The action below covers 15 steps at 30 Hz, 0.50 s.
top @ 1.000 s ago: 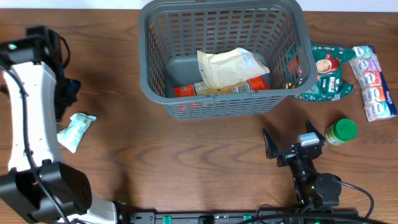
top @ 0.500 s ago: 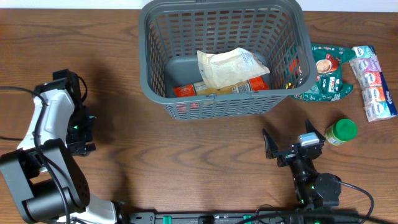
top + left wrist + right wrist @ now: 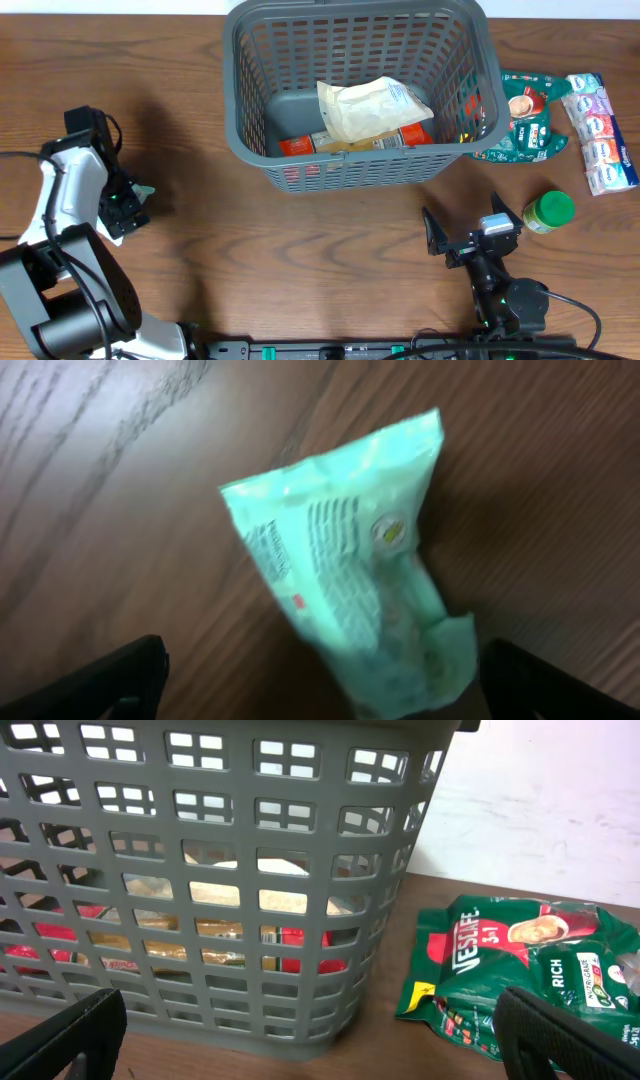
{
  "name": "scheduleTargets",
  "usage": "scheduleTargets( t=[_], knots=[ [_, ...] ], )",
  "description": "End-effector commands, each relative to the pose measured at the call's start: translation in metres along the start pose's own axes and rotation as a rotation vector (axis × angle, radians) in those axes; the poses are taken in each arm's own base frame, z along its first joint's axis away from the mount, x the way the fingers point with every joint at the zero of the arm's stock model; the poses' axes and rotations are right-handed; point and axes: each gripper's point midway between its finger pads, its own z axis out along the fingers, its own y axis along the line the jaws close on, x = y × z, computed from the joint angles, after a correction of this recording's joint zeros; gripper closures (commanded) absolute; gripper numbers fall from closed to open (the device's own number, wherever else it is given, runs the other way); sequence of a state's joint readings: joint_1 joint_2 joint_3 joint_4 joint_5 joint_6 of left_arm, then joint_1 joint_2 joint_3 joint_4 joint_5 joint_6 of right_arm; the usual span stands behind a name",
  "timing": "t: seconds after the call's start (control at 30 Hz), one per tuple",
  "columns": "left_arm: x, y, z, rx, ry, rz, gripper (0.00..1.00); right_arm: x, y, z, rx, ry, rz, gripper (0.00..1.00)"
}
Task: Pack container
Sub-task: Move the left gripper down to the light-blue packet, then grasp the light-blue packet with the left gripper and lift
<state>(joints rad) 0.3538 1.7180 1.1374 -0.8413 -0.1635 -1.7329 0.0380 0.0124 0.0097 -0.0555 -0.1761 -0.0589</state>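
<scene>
Brown wood-grain table [image 3: 300, 250]; pale wall [image 3: 560, 800] behind, seen from the right wrist.

- Left claw [image 3: 125, 205]: over the table's left side, jaws spread wide, nothing held. Fingertips dark at both lower corners of the wrist view.
- Mint-green packet [image 3: 350, 580]: flat on the wood between the left claw's fingertips, tilted, printed side up. Contact with either finger not discernible. One corner peeking out beside the claw [image 3: 143, 190] in the overhead.
- Right claw [image 3: 468, 225]: held up over the near edge, jaws wide apart, empty.
- Container [image 3: 350, 170]: upright on the table, ahead of the right claw and slightly to its left, well apart from it; far to the right of the left claw. Lattice wall filling the left two thirds of the right wrist view [image 3: 200, 1020].
- In the container: cream bag [image 3: 370, 110] over a red packet [image 3: 300, 146].
- Nescafé pouch [image 3: 500, 970]: ahead-right of the right claw, beside the container.
- Tissue packs [image 3: 600, 135]: right of the pouch.
- Green-lidded jar [image 3: 550, 210]: just right of the right claw.
</scene>
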Motion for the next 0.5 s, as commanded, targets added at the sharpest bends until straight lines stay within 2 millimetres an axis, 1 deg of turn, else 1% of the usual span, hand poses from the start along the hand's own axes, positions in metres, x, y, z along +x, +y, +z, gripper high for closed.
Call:
scheduleTargets(
  t=[0.0,0.13,0.27,0.47],
  knots=[
    [-0.011,-0.003,0.003,0.003,-0.015,-0.067,0.01,0.001,0.002,0.0,-0.009,-0.001,0.009,0.01],
    [-0.015,-0.004,0.005,0.001,-0.017,-0.082,0.02,0.001,0.002,0.0,-0.009,-0.001,0.009,0.01],
    [-0.015,-0.001,0.012,-0.023,-0.022,-0.08,0.01,0.001,0.002,0.0,-0.009,-0.001,0.009,0.01],
    [-0.012,0.007,0.031,-0.089,-0.036,-0.064,0.01,0.001,0.002,0.0,-0.009,-0.001,0.009,0.01]
  ],
)
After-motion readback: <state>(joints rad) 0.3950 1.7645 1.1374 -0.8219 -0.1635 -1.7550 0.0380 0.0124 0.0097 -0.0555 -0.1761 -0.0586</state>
